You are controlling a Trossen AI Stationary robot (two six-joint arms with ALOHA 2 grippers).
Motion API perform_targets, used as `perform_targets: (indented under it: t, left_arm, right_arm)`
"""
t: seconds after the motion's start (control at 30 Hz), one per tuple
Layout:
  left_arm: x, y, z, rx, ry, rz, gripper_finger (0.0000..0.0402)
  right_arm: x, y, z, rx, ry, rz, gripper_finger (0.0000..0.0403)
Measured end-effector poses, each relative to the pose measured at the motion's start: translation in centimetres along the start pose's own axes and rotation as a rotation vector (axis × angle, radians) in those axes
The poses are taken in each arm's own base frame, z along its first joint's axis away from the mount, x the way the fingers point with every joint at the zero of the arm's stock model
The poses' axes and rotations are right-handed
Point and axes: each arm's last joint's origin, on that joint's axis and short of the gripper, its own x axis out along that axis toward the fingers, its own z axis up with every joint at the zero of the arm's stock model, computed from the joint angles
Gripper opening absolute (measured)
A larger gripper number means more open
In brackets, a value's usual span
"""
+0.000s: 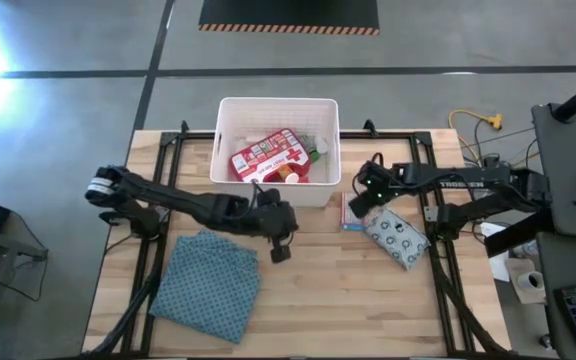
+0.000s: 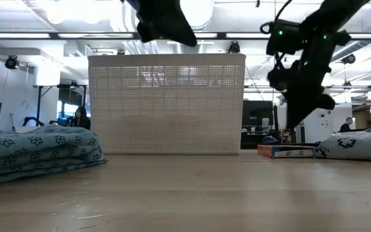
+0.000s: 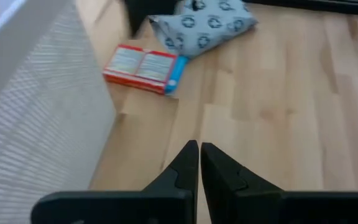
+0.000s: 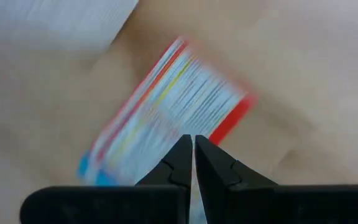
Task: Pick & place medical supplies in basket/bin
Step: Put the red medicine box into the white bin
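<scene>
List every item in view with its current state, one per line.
white bin: upright on the table, holding supplies.
first aid case: lying inside the bin.
small box: flat on the table beside the bin.
dotted soft pack: lying on the table, outside the bin.
patterned cloth: folded on the table.
left gripper: shut, empty, above the table.
right gripper: shut, empty, over the small box.

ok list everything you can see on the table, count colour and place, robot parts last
bin: 1, white, far middle of table
first aid case: 1, red and white, inside bin
green-capped bottle: 1, inside bin, right of case
small box: 1, red, blue, white, on table right of bin
soft pack: 1, pale dotted, right of box
cloth: 1, blue-green patterned, near left
table: 1, light wood
left gripper: 1, dark, shut, in front of bin
right gripper: 1, dark, shut, above box
</scene>
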Motion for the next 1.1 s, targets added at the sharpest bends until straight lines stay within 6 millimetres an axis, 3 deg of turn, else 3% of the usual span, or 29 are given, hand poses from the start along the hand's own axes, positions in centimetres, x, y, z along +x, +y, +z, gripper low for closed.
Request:
perform_targets:
  t: [0.13,0.47,0.7,1.1]
  left_arm:
    - [-0.6,-1.4,-0.5,-0.001,0.008,-0.017,0.0001]
    - [-2.5,-2.7,-1.6,-0.015,0.053,0.019,0.0001]
    - [-3.9,-3.3,-2.4,-0.042,0.096,0.040,0.0001]
    - [-4.9,-3.4,-2.9,-0.038,0.128,0.063,0.0001]
  right_arm:
    - [0.7,-0.5,0.3,0.220,-0.147,-0.085,0.0013]
    - [4.6,-1.1,0.4,0.500,-0.186,-0.139,0.0013]
    - [4.5,-1.0,1.0,0.531,-0.272,-0.137,0.0013]
    - [4.8,-2.5,2.2,0.624,-0.339,-0.169,0.0013]
